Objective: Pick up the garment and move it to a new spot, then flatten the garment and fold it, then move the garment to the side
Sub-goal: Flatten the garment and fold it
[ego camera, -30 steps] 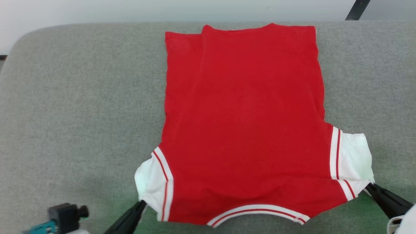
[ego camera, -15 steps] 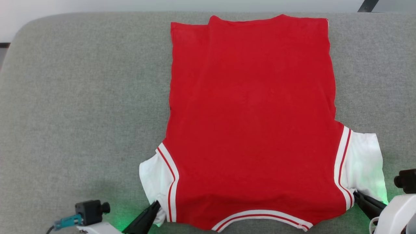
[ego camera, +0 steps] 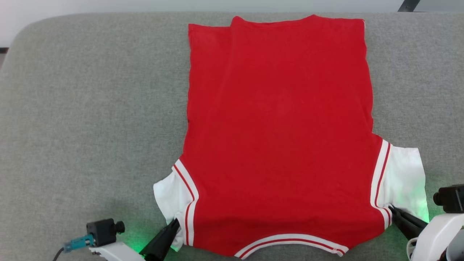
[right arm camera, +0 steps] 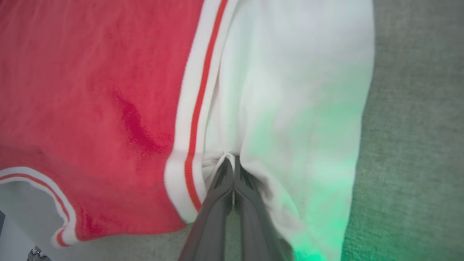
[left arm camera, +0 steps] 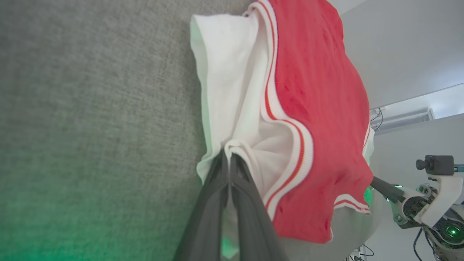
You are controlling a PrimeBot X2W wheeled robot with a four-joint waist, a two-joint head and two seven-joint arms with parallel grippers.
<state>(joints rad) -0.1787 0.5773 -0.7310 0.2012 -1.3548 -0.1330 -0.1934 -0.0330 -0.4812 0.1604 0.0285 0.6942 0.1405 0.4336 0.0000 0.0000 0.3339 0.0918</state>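
My left gripper (left arm camera: pixel 229 155) is clenched on a pinch of white cloth at the edge of the left sleeve (left arm camera: pixel 224 72), fingers pressed together with fabric bunched at their tips. My right gripper (right arm camera: pixel 232 162) is clamped the same way on the right sleeve (right arm camera: pixel 301 90), just beside its red-and-white striped trim (right arm camera: pixel 197 108) (green light tints the cloth there). Between them the garment (ego camera: pixel 279 119) lies spread on the grey padded surface (ego camera: pixel 90 108), plain red side up. Its striped neckline is nearest me and its hem is near the far edge, where a second layer peeks out at the left.
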